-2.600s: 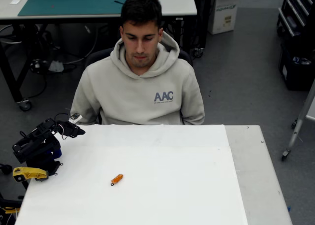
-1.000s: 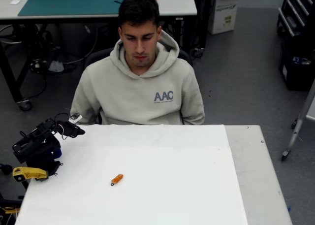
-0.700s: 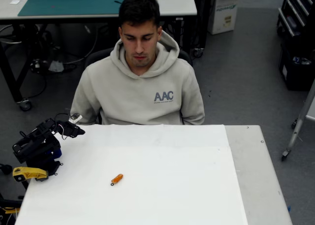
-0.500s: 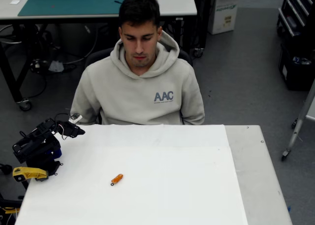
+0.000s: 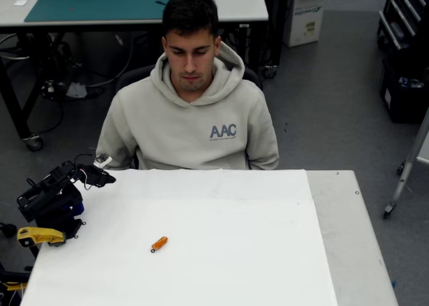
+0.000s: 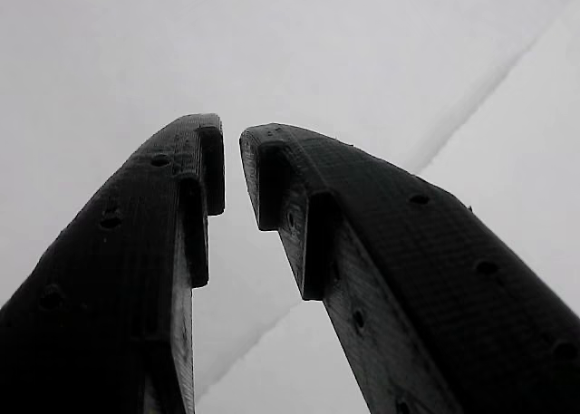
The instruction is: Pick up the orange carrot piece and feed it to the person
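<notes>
Now carrot pc (image 5: 159, 243) well apart from claw (image 6: 232, 174).

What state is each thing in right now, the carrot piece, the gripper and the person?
Small orange carrot piece: lying loose on the white table, untouched.
Black two-finger gripper: jaws nearly shut, a narrow gap, nothing held.
Person in beige hoodie: seated behind the table, looking down.

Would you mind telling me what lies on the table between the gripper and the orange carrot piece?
Nothing: in the overhead view, bare white table separates the gripper from the orange carrot piece.
</notes>
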Tool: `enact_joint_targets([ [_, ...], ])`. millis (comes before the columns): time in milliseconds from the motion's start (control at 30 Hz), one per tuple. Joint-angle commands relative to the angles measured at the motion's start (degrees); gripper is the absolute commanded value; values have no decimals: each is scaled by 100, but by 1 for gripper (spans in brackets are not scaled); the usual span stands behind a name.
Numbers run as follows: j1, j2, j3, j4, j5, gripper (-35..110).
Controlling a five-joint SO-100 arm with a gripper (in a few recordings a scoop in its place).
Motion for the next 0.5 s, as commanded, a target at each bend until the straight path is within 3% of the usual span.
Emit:
enact_joint_targets([
  [0,-44,70,-53,44,-62,-1],
  [467,-44,70,-53,-35,-149,-1],
])
